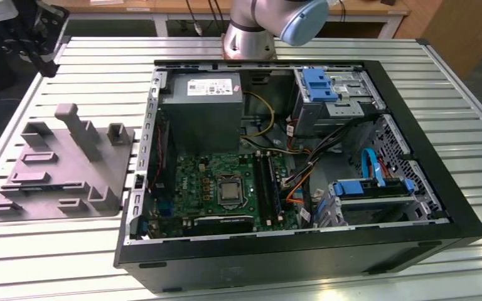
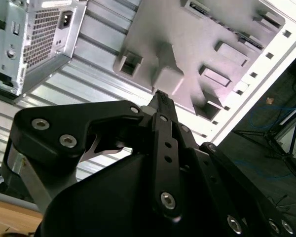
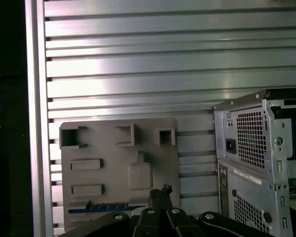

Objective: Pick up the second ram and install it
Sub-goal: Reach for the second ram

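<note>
1. The second ram (image 3: 106,208) stood on its long edge in the grey fixture block (image 3: 118,163), a blue-green strip along one edge of it in the first wrist view.
2. The pincer (image 3: 160,191) hung over the block, clear of the ram. In both wrist views its tips were together, with nothing between them.
3. The block sat on the slatted aluminium worktop (image 1: 73,251), just beside the open computer case (image 1: 308,257).
4. The power supply (image 1: 199,119) carried a white label (image 1: 211,86), but I could not read its print.

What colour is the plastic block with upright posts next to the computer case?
The plastic block is plain grey, clearest in the exterior view.
</note>
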`<state>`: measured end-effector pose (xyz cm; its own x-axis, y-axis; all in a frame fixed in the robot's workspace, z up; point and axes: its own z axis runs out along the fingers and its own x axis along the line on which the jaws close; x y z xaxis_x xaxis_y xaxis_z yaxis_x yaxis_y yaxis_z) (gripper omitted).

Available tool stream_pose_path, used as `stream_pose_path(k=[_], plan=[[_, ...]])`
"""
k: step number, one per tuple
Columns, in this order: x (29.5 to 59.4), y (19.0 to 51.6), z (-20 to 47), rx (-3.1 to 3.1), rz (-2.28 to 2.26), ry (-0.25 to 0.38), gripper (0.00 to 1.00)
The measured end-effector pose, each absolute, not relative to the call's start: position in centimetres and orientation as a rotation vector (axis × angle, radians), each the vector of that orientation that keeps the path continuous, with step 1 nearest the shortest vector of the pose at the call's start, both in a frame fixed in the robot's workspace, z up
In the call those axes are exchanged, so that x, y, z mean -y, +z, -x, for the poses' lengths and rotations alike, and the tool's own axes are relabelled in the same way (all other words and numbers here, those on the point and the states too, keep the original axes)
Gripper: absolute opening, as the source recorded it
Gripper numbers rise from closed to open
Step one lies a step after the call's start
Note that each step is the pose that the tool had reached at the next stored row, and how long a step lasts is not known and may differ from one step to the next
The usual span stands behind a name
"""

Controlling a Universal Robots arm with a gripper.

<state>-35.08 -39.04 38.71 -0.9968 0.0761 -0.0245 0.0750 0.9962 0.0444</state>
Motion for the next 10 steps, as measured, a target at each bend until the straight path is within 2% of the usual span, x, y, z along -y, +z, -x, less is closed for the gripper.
stream_pose_path(k=[10], plan=[[39.0, 38.4, 38.6, -3.112, -0.118, 0.068, 0.1]])
